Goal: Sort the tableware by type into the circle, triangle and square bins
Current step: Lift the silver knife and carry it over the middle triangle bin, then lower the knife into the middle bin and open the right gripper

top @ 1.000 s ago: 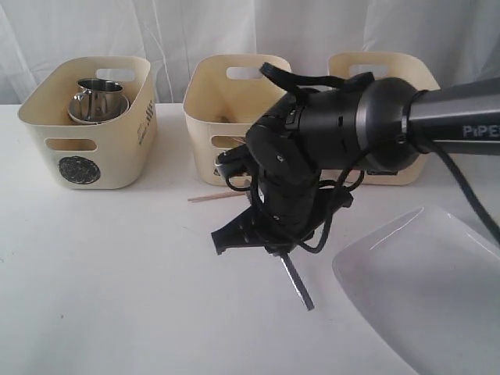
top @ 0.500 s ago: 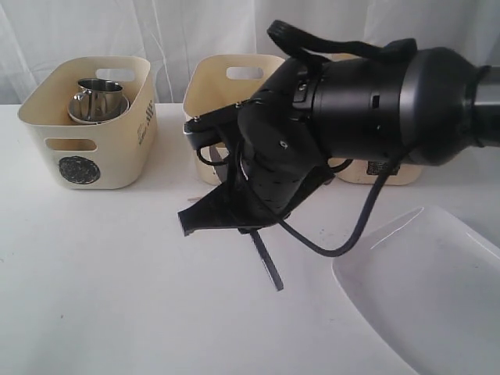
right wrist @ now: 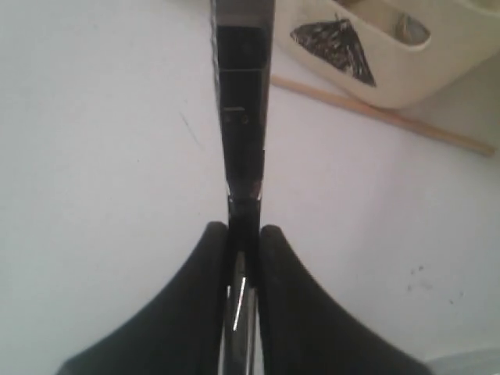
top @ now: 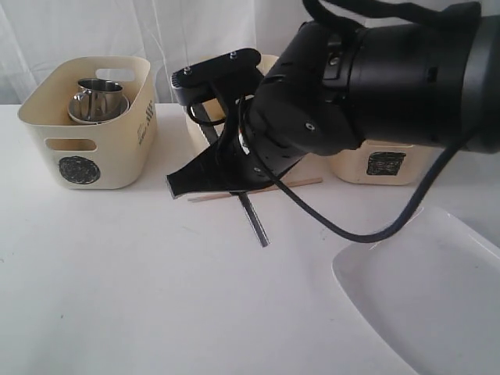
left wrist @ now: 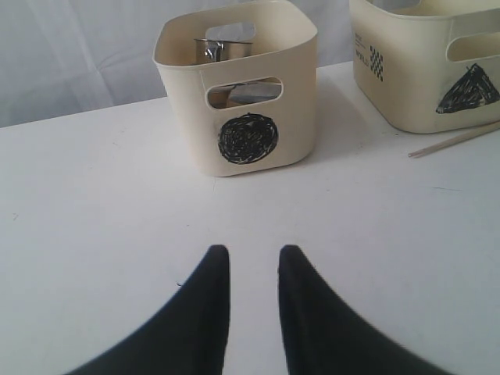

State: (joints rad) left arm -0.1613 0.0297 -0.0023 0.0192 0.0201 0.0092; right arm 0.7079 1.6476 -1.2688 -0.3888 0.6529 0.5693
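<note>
Bin marks only
I see a scribbled circle (left wrist: 248, 138) on the left tub (top: 117, 156), a triangle (left wrist: 466, 88) on the middle tub (left wrist: 406, 94), a square (top: 383, 164) on the right tub (top: 416, 166); the side print (left wrist: 367, 56) is illegible.

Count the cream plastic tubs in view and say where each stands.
3. The circle-marked cream plastic tub stands left, the triangle-marked tub in the middle, mostly behind the right arm, the square-marked tub right, partly hidden too.

a lab test setup; white curtain backdrop (top: 47, 31), white table (top: 117, 297), symbol-marked bins (top: 109, 156)
</note>
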